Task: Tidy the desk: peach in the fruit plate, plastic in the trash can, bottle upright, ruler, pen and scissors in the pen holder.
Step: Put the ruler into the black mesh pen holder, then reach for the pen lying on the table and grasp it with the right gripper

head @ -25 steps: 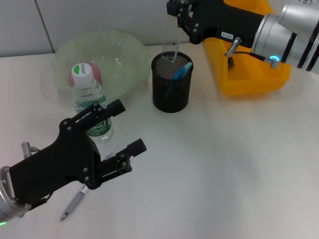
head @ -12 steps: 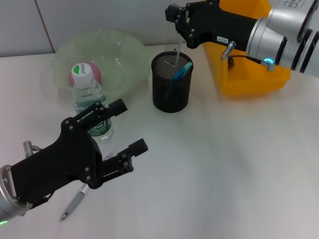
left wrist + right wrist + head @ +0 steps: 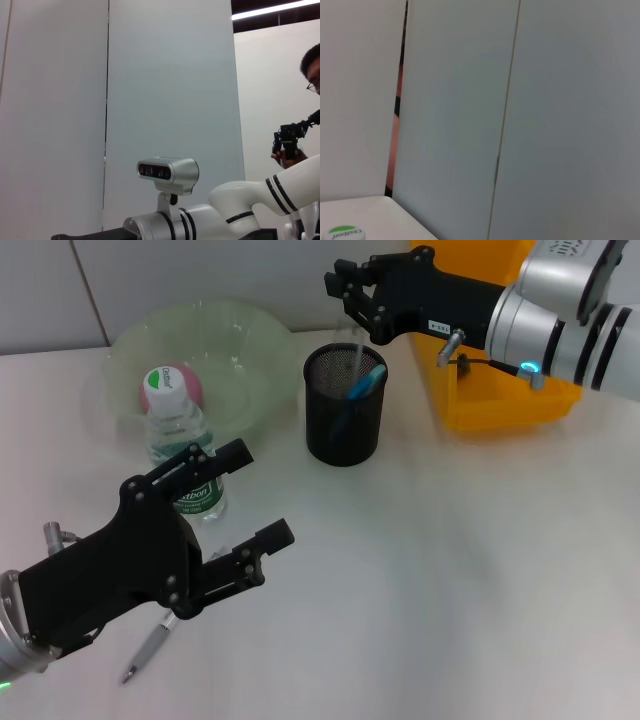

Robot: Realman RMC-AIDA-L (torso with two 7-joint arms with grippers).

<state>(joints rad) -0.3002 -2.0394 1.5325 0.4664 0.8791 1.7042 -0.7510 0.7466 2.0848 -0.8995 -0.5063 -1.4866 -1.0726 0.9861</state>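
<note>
The right end effector [image 3: 352,302] is at the top middle of the head view, just above the black mesh pen holder [image 3: 344,420]. Its fingers are closed on a clear ruler [image 3: 355,348]. The ruler hangs down, and its low end is inside the holder. Blue scissors [image 3: 364,382] stick up out of the holder too, leaning toward its right rim.

The left end effector [image 3: 248,492] is at the lower left of the frame, above the desk [image 3: 450,570]. Its two black fingers are spread wide apart, and nothing is between them. A silver pen [image 3: 148,648] lies flat on the desk, partly under this arm, near the bottom left.

A small water bottle [image 3: 183,445] with a white and green cap stands upright just behind the left end effector. Its cap also shows in a corner of the right wrist view [image 3: 342,233]. Behind the bottle, at the upper left, is a pale green glass fruit plate [image 3: 250,350]. A pink peach [image 3: 192,385] sits in it, partly hidden by the bottle cap.

An orange bin [image 3: 505,400] sits at the upper right, beside the holder and partly under the right arm.

The left wrist view shows a wall, the robot's right arm and a person far off.
</note>
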